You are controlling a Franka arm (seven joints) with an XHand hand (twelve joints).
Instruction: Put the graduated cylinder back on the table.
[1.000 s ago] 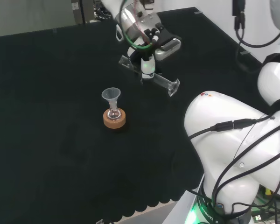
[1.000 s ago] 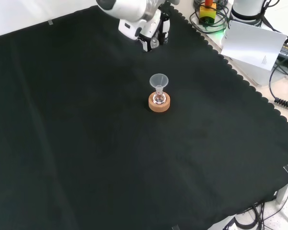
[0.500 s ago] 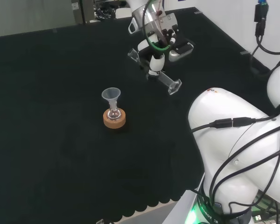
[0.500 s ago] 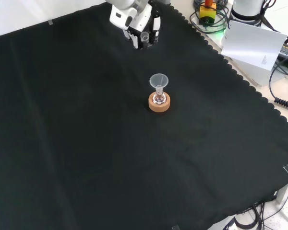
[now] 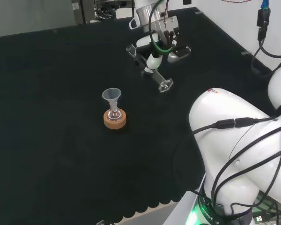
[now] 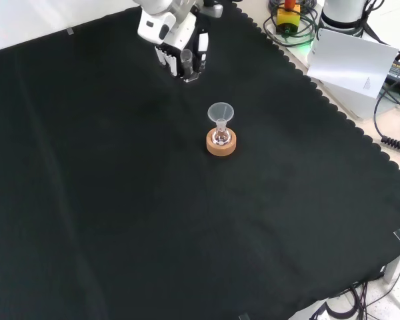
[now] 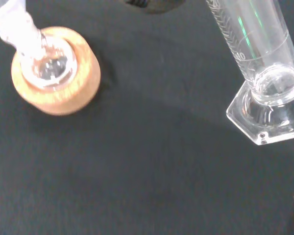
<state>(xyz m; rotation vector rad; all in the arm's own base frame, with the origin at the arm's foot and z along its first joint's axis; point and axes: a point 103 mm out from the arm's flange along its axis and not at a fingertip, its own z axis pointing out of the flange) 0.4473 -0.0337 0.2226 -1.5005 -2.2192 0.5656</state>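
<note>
Tilting in mid-air, the graduated cylinder [image 5: 150, 69] is clear, with printed scale marks and a hexagonal foot. The hand [image 5: 161, 40] grips it around its middle, above the black-clothed table [image 5: 56, 93], beyond the funnel-topped flask [image 5: 113, 108] on a cork ring [image 5: 115, 119].

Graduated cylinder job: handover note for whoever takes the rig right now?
Hand: shut on the clear glass graduated cylinder, held tilted above the black cloth, base end lower, mouth end higher.
Other ware: small round glass flask with a clear funnel in its neck, on a cork ring stand, apart from the cylinder.
Done: none of the set-down.
Left: bring the cylinder upright, lower it onto the cloth away from the flask, let go.
</note>
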